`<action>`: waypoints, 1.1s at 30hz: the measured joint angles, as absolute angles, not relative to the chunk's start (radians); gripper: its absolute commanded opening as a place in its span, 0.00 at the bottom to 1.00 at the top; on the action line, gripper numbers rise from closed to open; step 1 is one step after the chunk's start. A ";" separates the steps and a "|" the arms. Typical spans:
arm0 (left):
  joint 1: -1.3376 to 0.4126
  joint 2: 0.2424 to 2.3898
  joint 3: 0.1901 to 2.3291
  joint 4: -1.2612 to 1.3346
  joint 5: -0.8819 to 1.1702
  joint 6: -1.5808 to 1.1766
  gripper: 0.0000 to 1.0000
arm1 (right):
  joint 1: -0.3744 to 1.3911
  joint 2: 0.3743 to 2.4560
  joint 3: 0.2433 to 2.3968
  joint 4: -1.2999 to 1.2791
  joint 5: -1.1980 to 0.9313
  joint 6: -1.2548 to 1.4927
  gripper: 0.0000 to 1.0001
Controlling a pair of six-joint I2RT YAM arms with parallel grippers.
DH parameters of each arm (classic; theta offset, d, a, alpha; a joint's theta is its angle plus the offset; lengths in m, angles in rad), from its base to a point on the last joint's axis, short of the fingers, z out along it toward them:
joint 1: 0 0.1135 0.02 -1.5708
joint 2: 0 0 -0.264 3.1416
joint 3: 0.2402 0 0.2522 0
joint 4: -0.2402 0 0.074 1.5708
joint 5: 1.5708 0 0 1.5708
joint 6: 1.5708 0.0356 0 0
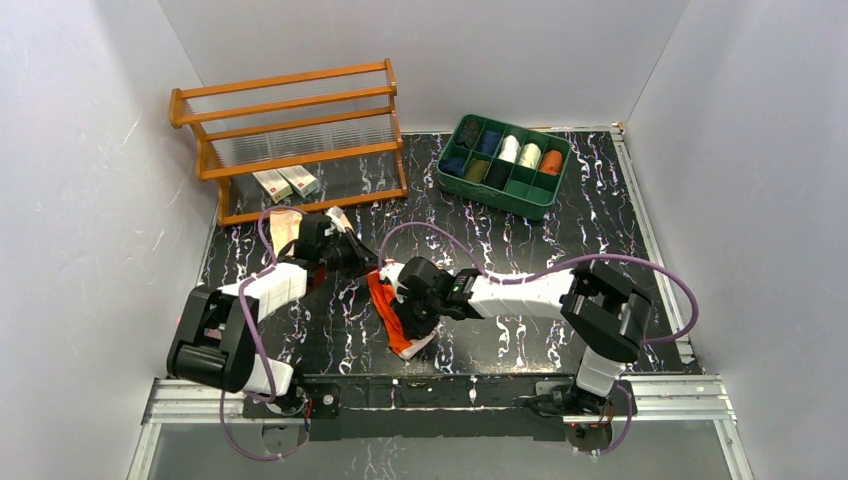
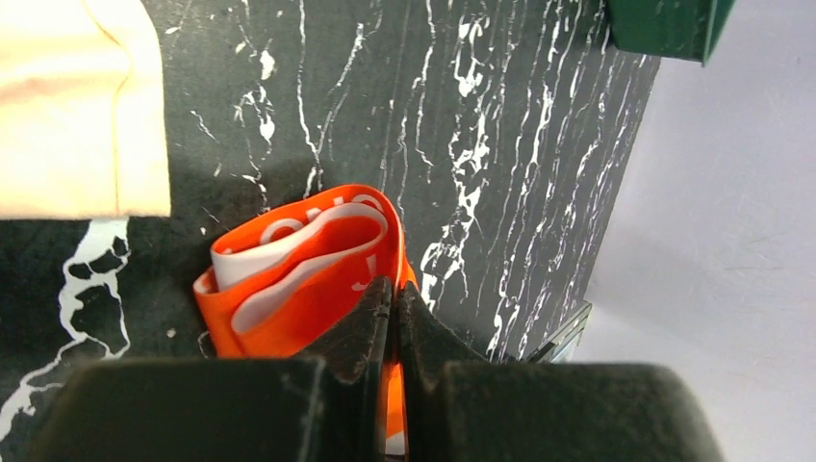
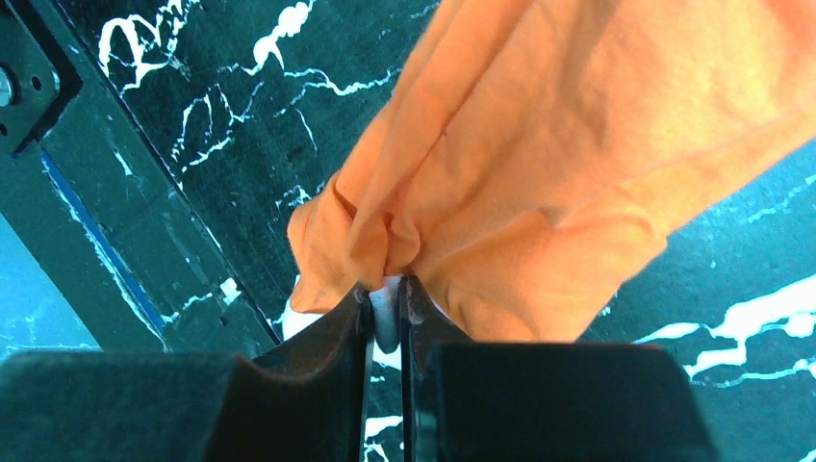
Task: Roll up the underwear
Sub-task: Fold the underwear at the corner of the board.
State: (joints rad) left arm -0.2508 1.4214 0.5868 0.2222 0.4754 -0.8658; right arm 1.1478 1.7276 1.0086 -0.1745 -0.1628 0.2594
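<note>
Our left gripper [image 2: 393, 308] is clamped on the orange underwear [image 2: 298, 332]. Our right gripper [image 3: 385, 306] pinches its bunched edge.

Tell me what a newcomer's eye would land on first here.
The bright orange underwear at the middle of the table stands out first. The left gripper pinches its folded, white-trimmed end and the right gripper its bunched end. Next come the green tray of coloured rolls at the back, just right of centre, and the wooden rack at the far left.
</note>
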 measured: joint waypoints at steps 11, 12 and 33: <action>-0.251 1.350 0.565 0.194 0.472 -0.900 0.00 | 1.148 1.579 0.900 -0.137 -0.148 0.305 0.64; -0.251 1.350 0.553 0.200 0.473 -0.907 0.00 | 1.148 1.566 0.889 -0.129 -0.155 0.309 0.65; -0.251 1.312 0.479 0.226 0.481 -0.940 0.00 | 1.148 1.634 0.932 -0.115 -0.075 0.395 0.45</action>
